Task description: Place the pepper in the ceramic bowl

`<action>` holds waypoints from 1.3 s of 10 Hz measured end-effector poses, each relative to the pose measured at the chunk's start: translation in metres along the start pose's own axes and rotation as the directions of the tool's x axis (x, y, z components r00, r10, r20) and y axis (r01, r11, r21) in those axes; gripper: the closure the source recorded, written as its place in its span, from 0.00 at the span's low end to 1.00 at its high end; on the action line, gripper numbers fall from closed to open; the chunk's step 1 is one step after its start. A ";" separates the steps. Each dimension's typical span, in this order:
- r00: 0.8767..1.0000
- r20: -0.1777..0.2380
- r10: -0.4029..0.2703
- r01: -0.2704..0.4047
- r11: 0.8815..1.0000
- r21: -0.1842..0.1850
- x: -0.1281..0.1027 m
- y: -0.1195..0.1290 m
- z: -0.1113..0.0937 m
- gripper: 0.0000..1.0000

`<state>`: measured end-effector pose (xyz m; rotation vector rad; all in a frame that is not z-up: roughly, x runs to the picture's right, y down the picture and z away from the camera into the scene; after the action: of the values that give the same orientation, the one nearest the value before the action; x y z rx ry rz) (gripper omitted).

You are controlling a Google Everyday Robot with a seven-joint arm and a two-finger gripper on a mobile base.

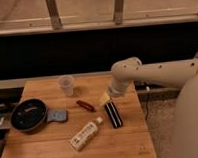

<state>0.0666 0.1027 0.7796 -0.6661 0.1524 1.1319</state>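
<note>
The pepper (85, 105), a small slim dark red piece, lies on the wooden table (51, 153) near its middle. The ceramic bowl (29, 115), round, black and glossy, sits at the table's left edge. My gripper (107, 96) hangs from the white arm (157, 73) over the table's right part, to the right of the pepper and just above the black bar. It is apart from the pepper and far from the bowl.
A translucent plastic cup (66, 85) stands behind the pepper. A black rectangular bar (113, 114) lies below the gripper. A white bottle (85, 134) lies on its side near the front. A blue-grey sponge (56, 116) lies beside the bowl. A dark wall runs behind the table.
</note>
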 end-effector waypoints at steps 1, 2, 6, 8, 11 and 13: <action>1.000 0.000 0.000 0.000 1.000 0.000 0.000 0.000 0.000 0.20; 1.000 0.000 0.000 0.000 1.000 0.000 0.000 0.000 0.000 0.20; 1.000 0.000 0.000 0.000 1.000 0.000 0.000 0.000 0.000 0.20; 1.000 0.000 0.000 0.000 1.000 0.001 0.000 0.000 0.000 0.20; 1.000 0.000 -0.010 0.010 1.000 0.007 0.000 0.000 -0.001 0.20; 0.998 -0.010 -0.065 0.065 0.998 0.025 -0.007 0.008 0.002 0.20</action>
<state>0.0560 0.1004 0.7812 -0.6491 0.1516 1.0632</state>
